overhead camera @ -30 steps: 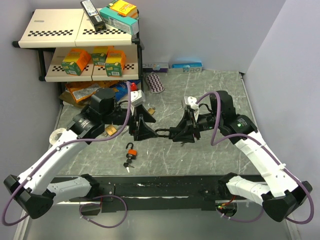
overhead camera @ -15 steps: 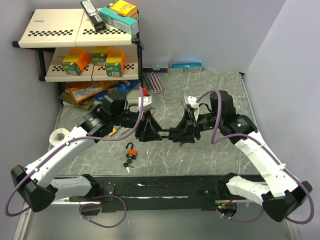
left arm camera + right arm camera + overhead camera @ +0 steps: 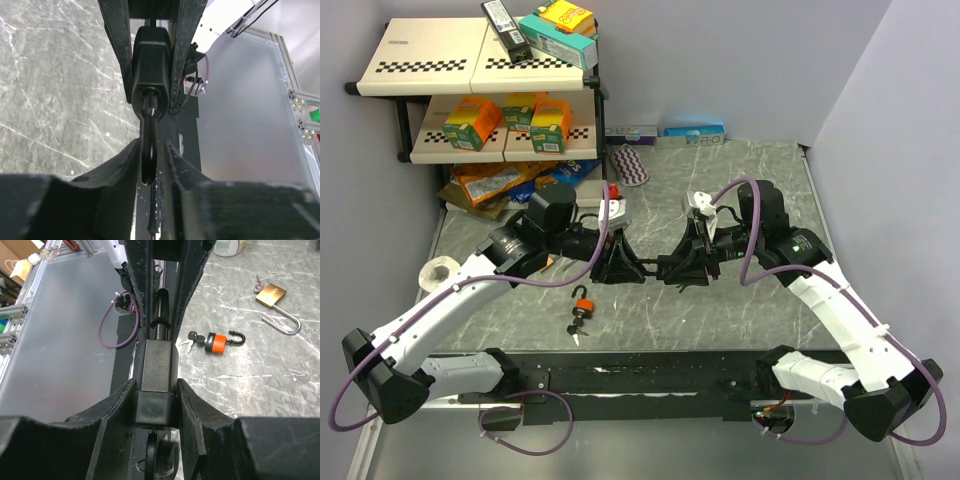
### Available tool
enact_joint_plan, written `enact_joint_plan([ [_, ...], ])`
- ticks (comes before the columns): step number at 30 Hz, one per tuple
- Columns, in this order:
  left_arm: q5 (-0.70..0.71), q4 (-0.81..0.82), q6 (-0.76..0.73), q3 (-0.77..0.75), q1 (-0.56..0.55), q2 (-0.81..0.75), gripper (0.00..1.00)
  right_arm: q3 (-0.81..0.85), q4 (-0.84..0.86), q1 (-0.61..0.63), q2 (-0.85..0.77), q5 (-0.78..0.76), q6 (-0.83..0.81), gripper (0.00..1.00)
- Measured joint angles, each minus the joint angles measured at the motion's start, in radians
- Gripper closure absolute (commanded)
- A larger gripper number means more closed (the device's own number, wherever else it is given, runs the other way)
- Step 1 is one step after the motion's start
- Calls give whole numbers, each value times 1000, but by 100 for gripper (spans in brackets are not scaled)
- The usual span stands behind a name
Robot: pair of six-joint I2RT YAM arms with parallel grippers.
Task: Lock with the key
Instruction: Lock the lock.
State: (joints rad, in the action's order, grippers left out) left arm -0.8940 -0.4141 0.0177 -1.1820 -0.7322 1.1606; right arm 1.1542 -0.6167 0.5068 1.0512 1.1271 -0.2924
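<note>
The black padlock (image 3: 647, 267) hangs above the middle of the table (image 3: 750, 190), bridged between the two arms. The right gripper (image 3: 672, 268) clamps its body from the right. The left gripper (image 3: 626, 266) stands narrowly around its shackle (image 3: 148, 150) from the left; whether those fingers (image 3: 131, 160) actually press the shackle cannot be told.

Near the black padlock, toward the arm bases and a little left, an orange padlock (image 3: 582, 300) lies on the table with small keys (image 3: 578, 327) at its base. Well to the left of the black padlock sits a roll of tape (image 3: 438, 270). Behind it to the left stands a shelf rack (image 3: 420, 75) loaded with boxes, and a patterned pouch (image 3: 632, 165) lies behind it toward the back wall.

From above, the left arm covers the table just left of the black padlock. The right wrist view looks past it and shows a brass padlock (image 3: 272, 294) lying there, its shackle swung open. That view also shows a dark loop under the black body; what it is cannot be told. Both wrist views show the shackle between the left fingers.
</note>
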Motion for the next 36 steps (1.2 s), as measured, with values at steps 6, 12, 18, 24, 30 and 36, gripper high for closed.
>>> enact_joint_plan([
  [6,12,-36,-45,0,-1,0,82,0,-2,1,1,0,-5,100],
  [12,18,-48,-66,0,-3,1,99,0,-5,4,5,-1,-5,100],
  [18,6,-41,-25,0,-10,7,99,0,-4,15,7,-10,7,100],
  [24,16,-39,50,0,-39,7,99,0,-11,38,7,-11,41,100],
  [30,20,-38,101,-3,-51,18,99,-2,-17,40,7,-11,87,100],
  [36,27,-16,153,-2,-64,31,99,-13,-1,42,8,-10,147,100],
])
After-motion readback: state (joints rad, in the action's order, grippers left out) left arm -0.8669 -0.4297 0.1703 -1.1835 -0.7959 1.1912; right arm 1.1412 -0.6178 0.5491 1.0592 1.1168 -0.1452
